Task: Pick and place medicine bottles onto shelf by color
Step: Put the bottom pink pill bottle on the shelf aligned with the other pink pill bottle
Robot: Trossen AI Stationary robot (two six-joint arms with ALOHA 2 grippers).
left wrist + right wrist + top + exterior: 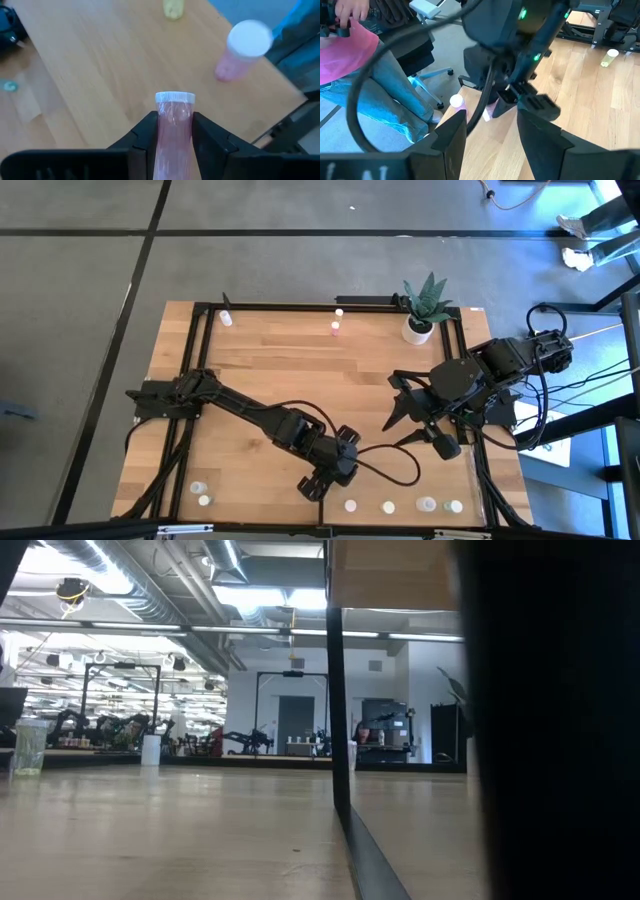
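My left gripper [322, 483] hovers near the table's front edge, shut on a pink medicine bottle [174, 135] with a white cap. Beyond it on the wood stand another pink bottle [240, 50] and a pale yellow one [173, 7]. Several more bottles [388, 506] stand in a row along the front edge. Two others [201, 493] stand at the front left, and a few [336, 321] at the far edge. My right gripper [405, 408] waits open above the table's right side. The shelf I cannot make out in the high view. My left gripper pinches the pink bottle's body [174, 114] just under the white cap, one finger [148, 131] on each opposite side. The bottle lies along the fingers, and its cap end [174, 96] sticks out past the fingertips. The fingers slant down from above, and the bottle looks clear of the table.
A white pot with a green plant [425, 310] stands at the far right corner. A black frame [330, 305] rims the tabletop. The left arm's own cable [385, 460] loops out beside the left gripper. A seated person [365, 65] shows beyond the table's near edge in the right wrist view.
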